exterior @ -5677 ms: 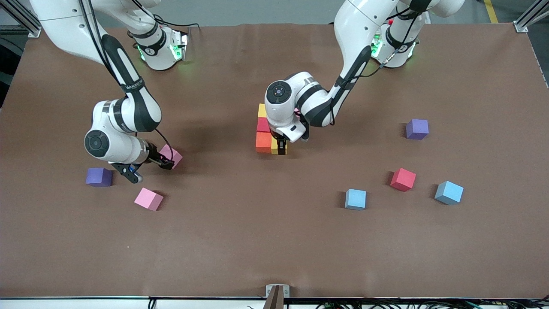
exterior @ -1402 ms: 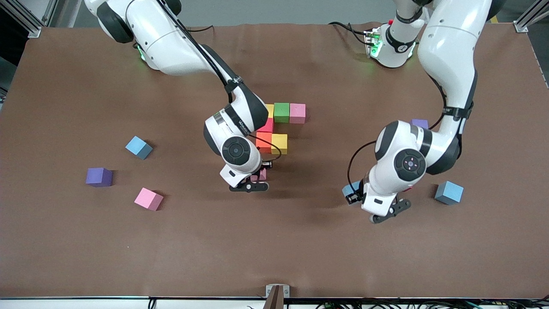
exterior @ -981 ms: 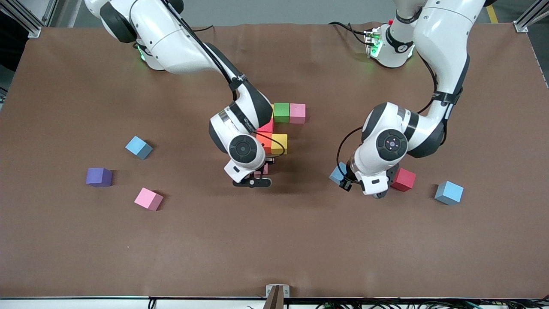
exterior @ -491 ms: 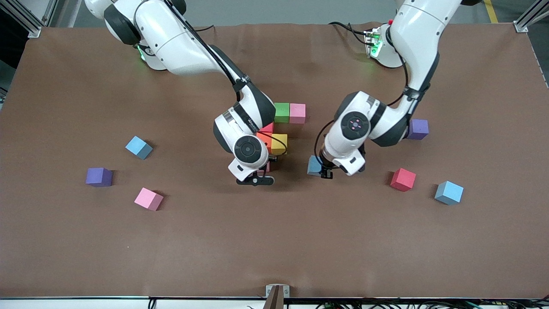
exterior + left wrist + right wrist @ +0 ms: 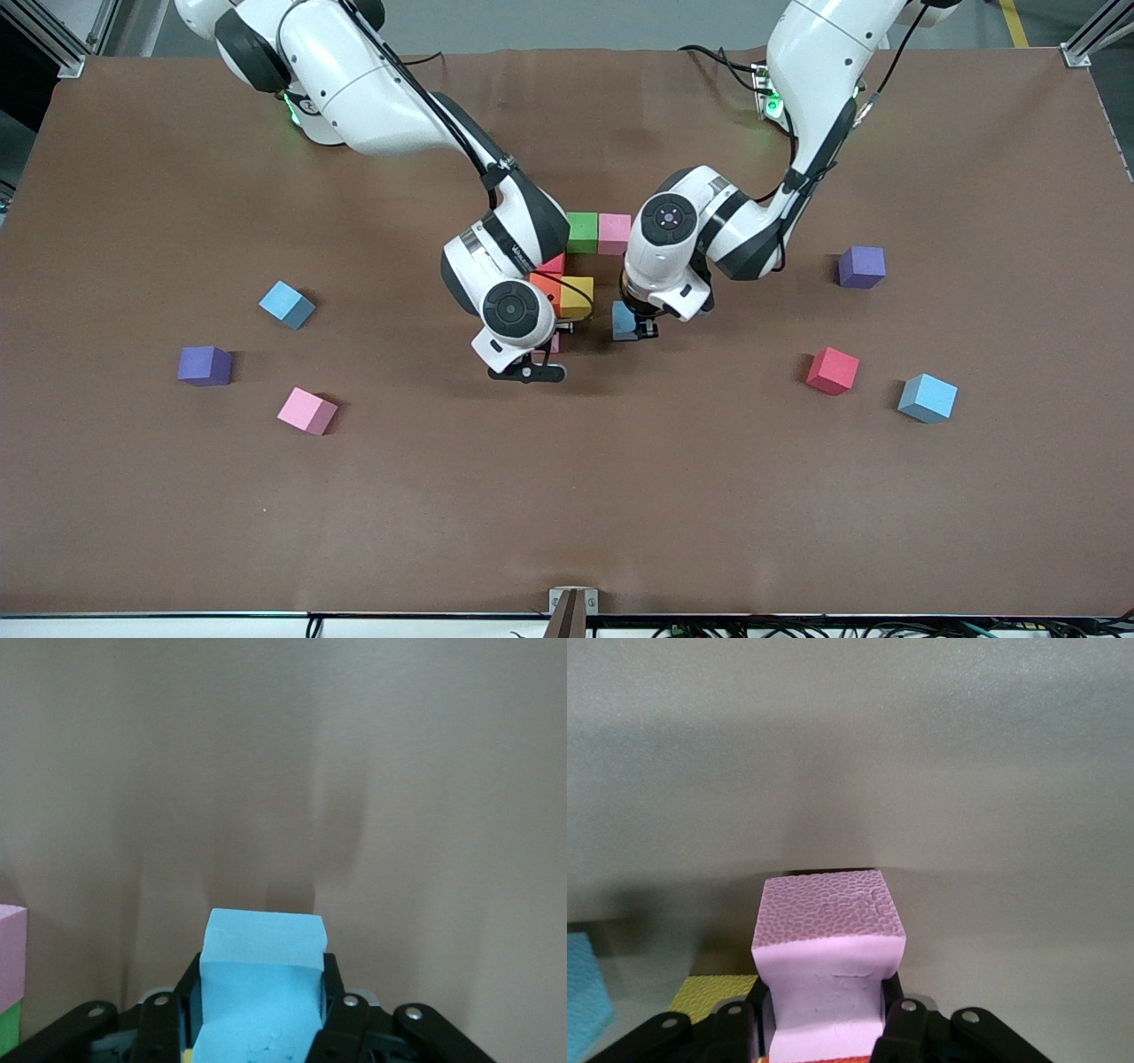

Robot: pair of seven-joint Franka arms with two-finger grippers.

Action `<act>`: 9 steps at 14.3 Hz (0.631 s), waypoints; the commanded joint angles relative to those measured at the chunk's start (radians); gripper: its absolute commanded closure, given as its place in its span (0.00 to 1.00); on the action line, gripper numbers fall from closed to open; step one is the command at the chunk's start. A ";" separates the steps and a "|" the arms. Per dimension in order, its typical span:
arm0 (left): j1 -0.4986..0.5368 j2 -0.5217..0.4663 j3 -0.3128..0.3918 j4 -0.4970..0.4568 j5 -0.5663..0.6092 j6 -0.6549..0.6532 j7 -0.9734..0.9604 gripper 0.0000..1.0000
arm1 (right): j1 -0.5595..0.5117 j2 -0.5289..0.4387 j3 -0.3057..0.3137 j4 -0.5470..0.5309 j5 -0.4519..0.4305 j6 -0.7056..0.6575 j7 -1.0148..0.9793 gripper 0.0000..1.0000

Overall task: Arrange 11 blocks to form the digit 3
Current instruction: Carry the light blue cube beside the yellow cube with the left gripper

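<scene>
While our right gripper pinches a small matte pink cube just beside the orange cube of the unfinished digit, on that cube's side nearer the front camera, our left gripper clamps a small matte light blue cube beside the yellow cube. We see the green cube and a second pink cube touching in the row farthest from the front camera. Loose cubes lie scattered on the brown table.

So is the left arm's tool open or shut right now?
Shut, on a light blue block. The left wrist view shows the left tool with its fingers pressed against the block's two sides.
</scene>
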 commanded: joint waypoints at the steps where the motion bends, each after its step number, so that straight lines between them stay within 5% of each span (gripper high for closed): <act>1: -0.021 -0.025 0.004 -0.054 0.019 0.048 -0.050 0.84 | 0.010 0.006 -0.010 0.014 0.020 -0.013 0.015 0.60; 9: -0.041 -0.060 0.002 -0.123 0.020 0.110 -0.074 0.84 | 0.018 0.005 -0.010 0.014 0.020 -0.040 0.015 0.60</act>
